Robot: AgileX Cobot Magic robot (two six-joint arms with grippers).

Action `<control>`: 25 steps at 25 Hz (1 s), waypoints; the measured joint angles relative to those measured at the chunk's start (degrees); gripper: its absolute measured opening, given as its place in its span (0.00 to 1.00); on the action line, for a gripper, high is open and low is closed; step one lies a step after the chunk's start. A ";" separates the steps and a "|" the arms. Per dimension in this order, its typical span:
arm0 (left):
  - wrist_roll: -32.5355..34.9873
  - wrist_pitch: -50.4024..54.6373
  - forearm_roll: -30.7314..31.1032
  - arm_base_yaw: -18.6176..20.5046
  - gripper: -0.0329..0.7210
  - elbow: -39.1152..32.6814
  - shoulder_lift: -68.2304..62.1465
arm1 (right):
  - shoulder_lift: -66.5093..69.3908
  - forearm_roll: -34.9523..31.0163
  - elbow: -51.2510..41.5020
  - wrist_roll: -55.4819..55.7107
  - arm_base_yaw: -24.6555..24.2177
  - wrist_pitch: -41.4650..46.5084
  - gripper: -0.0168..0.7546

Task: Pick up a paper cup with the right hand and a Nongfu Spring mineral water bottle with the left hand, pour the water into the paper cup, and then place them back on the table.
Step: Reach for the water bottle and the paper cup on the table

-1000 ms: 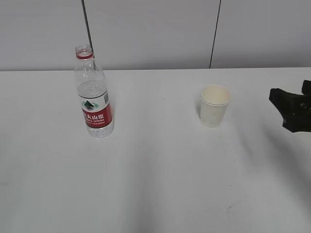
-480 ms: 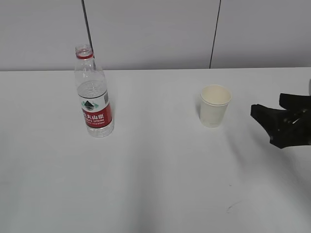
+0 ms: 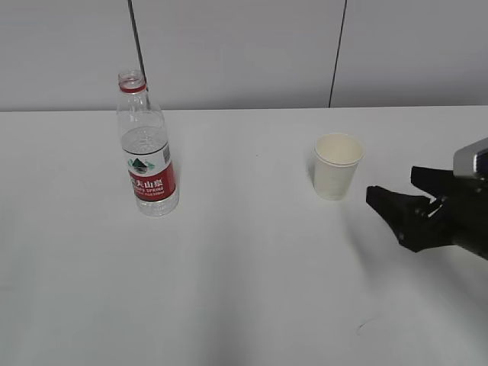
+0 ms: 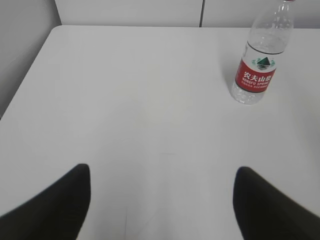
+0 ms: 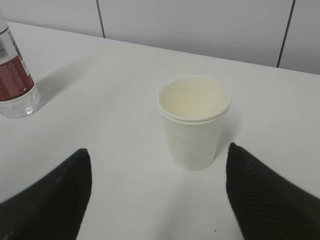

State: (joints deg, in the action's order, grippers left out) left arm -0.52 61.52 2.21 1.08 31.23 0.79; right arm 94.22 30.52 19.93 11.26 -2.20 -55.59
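Paper cup (image 3: 337, 166) stands upright just left of my right hand (image 3: 396, 207), its jaws spread wide, my nearer arm.

An uncapped, part-full Nongfu Spring bottle (image 3: 147, 149) stands upright, well apart from the empty cream paper cup (image 3: 337, 165).

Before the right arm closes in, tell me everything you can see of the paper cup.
The paper cup is small, cream-white, with a rolled rim and sides tapering toward the base; a faint line under the rim hints at two nested cups, though that is uncertain. It stands upright and open on the table, looks empty, and shows no dents. Nothing touches it. The right hand is open, level with it, apart from it; in the wrist view the cup sits right of centre between the fingers. The Nongfu Spring mineral water bottle stands well away.
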 joint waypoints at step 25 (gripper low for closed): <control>0.00 0.02 -2.21 0.00 0.96 0.00 -6.95 | 28.98 -0.98 20.75 -4.73 0.00 -7.66 0.88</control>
State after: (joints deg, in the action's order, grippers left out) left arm -0.52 61.54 0.00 1.08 31.23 -6.16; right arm 123.20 29.54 40.67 6.53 -2.20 -63.25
